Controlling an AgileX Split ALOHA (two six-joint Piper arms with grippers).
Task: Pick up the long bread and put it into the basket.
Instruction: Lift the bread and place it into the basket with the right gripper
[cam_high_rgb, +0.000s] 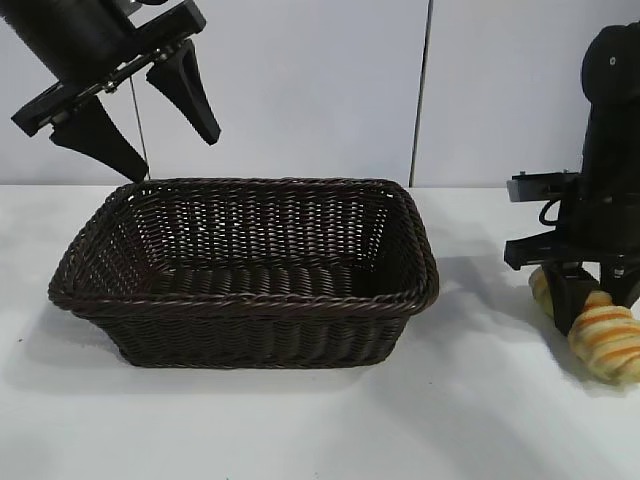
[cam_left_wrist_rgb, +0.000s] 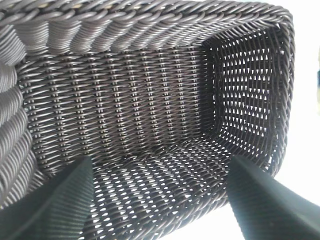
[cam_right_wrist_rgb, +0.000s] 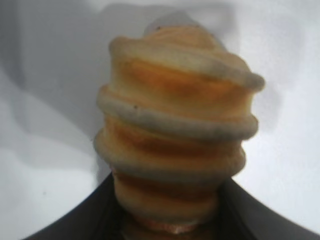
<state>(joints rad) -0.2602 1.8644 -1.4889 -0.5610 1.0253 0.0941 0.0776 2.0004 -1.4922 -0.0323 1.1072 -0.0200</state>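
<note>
The long bread (cam_high_rgb: 603, 338), pale yellow with orange-brown ridges, lies on the white table at the far right. My right gripper (cam_high_rgb: 592, 300) is down over its middle, shut on it with a finger on each side. In the right wrist view the bread (cam_right_wrist_rgb: 175, 130) takes up the middle of the frame and the black fingers (cam_right_wrist_rgb: 100, 215) press its lower part. The dark-brown woven basket (cam_high_rgb: 250, 300) stands in the middle of the table, empty. My left gripper (cam_high_rgb: 165, 135) hangs open and empty above the basket's far left corner. The left wrist view looks down into the basket (cam_left_wrist_rgb: 150, 100).
The white table (cam_high_rgb: 320, 420) runs in front of and around the basket. A pale wall with a vertical seam (cam_high_rgb: 420, 90) stands behind.
</note>
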